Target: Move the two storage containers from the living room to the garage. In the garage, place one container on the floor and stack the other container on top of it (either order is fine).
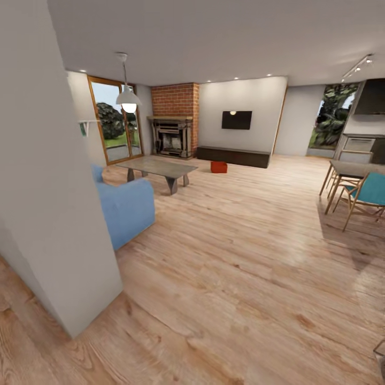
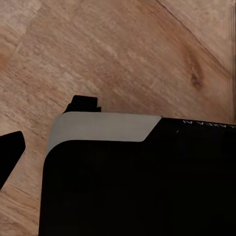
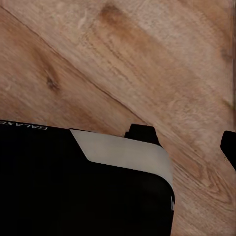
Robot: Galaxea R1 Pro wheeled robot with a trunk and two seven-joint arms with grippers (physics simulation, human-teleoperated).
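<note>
Light wood plank floor [image 3: 147, 64] with diagonal grain and a dark knot. Over it sits the robot's black base [image 3: 73, 187], its corner trimmed in pale grey. Two black fingertips [image 3: 141, 132] of the right gripper [image 3: 184, 140] show beside that corner, set apart, nothing between them.

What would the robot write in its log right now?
place: living room | storage container far off on wood floor by fireplace | pincers: holding nothing

Orange-red rectangular storage container [image 1: 218, 167]; light honey wood-plank floor [image 1: 240, 256], knotted grain; red brick fireplace [image 1: 175, 118]; pale blue fabric sofa [image 1: 125, 208]; black wall TV [image 1: 237, 120].
</note>
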